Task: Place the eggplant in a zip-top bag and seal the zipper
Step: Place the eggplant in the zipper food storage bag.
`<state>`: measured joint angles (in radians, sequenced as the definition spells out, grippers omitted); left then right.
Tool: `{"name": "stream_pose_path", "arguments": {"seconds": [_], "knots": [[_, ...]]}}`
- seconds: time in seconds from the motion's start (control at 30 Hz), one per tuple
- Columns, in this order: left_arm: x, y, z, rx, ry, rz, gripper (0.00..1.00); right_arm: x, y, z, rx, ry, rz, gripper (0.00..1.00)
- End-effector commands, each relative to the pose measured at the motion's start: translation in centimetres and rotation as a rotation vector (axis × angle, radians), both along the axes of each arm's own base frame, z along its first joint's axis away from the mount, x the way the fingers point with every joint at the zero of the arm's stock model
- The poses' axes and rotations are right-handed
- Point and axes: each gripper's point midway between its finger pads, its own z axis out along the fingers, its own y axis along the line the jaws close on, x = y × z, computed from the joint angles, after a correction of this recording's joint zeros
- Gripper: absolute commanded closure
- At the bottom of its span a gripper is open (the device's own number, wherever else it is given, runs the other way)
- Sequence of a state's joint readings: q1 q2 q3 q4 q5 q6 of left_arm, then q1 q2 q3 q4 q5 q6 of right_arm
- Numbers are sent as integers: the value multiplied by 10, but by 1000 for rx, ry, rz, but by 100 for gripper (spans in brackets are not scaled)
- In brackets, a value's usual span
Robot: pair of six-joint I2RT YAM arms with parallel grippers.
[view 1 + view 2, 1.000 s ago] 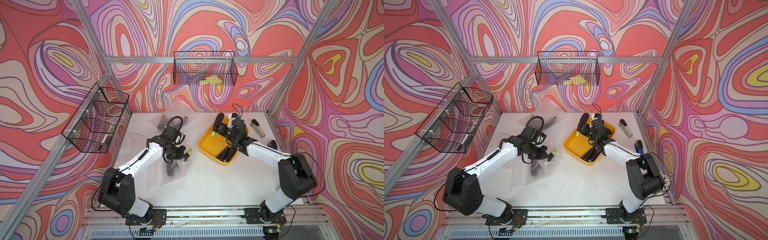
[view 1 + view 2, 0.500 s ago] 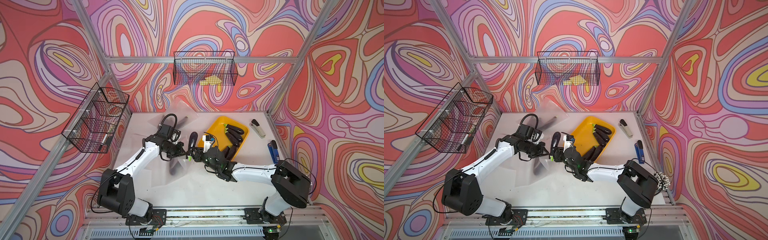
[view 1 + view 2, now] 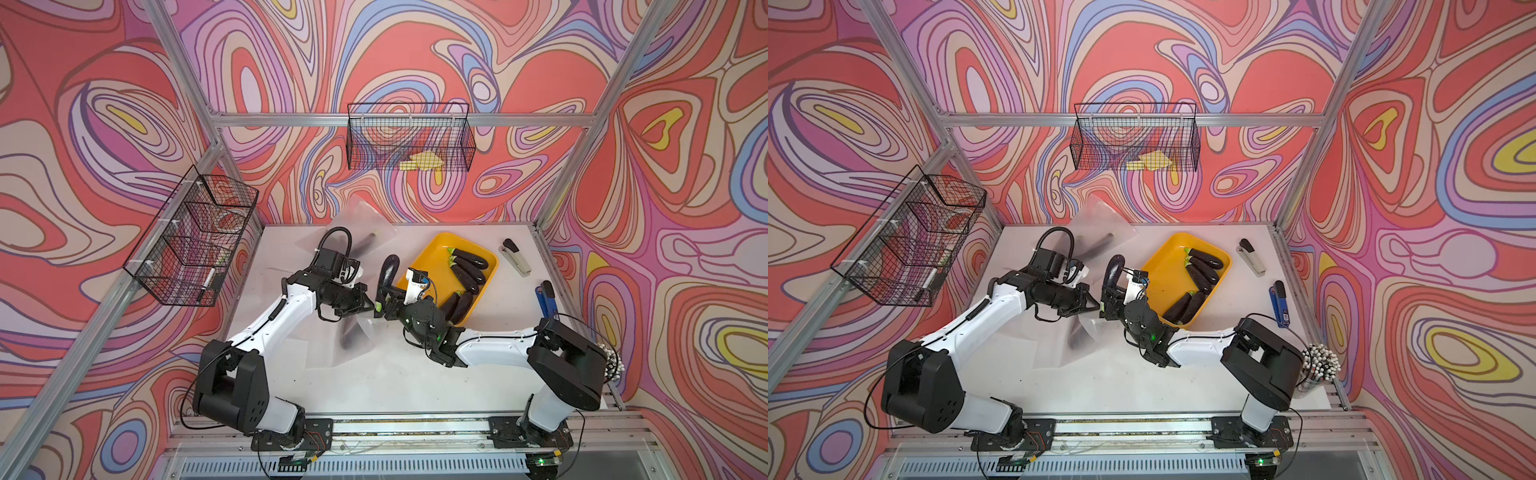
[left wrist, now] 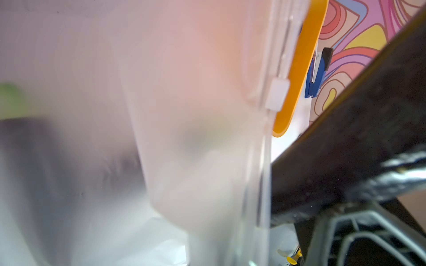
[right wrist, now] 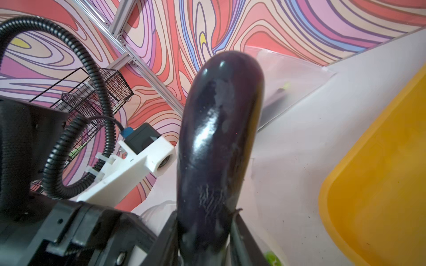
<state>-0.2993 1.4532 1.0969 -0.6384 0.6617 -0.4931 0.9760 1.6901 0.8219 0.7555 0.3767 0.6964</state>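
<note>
A dark purple eggplant [image 3: 388, 270] [image 3: 1115, 272] [image 5: 219, 142] stands up out of my right gripper [image 3: 384, 306] [image 3: 1108, 305] [image 5: 205, 235], which is shut on its stem end. Just to its left, my left gripper [image 3: 366, 305] [image 3: 1094, 305] is shut on the raised edge of the translucent zip-top bag [image 3: 353, 338] [image 3: 1075, 338] [image 4: 184, 115]. The bag's lower part lies on the table. A dark long shape shows through it. In the left wrist view the bag's white slider [image 4: 276, 96] sits on the zipper strip.
The yellow tray [image 3: 432, 257] [image 3: 1167, 266] [image 5: 380, 184], right of the grippers, holds several eggplants. Another bag [image 3: 365, 232] leans at the back wall. A grey stapler [image 3: 515, 257] and a blue one [image 3: 546, 299] lie at the right. Wire baskets [image 3: 191, 245] [image 3: 409, 137] hang on the walls.
My right arm has swung left from over the tray, carrying the eggplant to the bag's raised edge beside the left gripper. The left gripper has shifted slightly toward the back with the bag.
</note>
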Motion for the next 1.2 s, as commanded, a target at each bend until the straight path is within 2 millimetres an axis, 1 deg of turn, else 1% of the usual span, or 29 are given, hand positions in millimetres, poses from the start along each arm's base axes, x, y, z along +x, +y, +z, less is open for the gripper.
{"name": "stream_pose_path", "arguments": {"seconds": [0.0,0.07,0.13,0.2,0.3,0.43,0.53,0.6,0.67,0.73,0.8,0.93,1.07,1.17], "knots": [[8,5,18,-76,-20,65,100,-9,11,-21,-50,24,43,65],[13,5,24,-125,-17,88,100,-18,16,-29,-70,33,74,65],[15,3,28,-155,-11,86,100,-26,21,-32,-105,20,91,63],[14,3,27,-154,-5,86,100,-31,26,-33,-125,4,104,61],[14,6,20,-138,6,97,100,-32,30,-36,-125,5,119,58],[16,13,17,-98,-6,109,100,-39,42,-36,-142,32,194,48],[18,18,19,-64,-38,99,100,-45,43,-36,-201,53,236,39],[17,19,20,-49,-58,81,100,-48,38,-36,-241,63,239,36],[15,21,19,-29,-75,67,100,-47,29,-30,-284,53,213,34],[11,24,16,-13,-96,54,100,-42,21,-21,-322,26,191,35],[7,22,15,-29,-102,37,100,-36,16,-16,-323,21,185,38],[-1,21,14,-36,-102,9,100,-24,5,-16,-335,36,159,37],[-5,25,15,-9,-109,1,100,-9,-13,-17,-309,60,133,35],[-4,29,12,25,-101,14,100,-1,-19,-12,-277,68,165,42]]}}
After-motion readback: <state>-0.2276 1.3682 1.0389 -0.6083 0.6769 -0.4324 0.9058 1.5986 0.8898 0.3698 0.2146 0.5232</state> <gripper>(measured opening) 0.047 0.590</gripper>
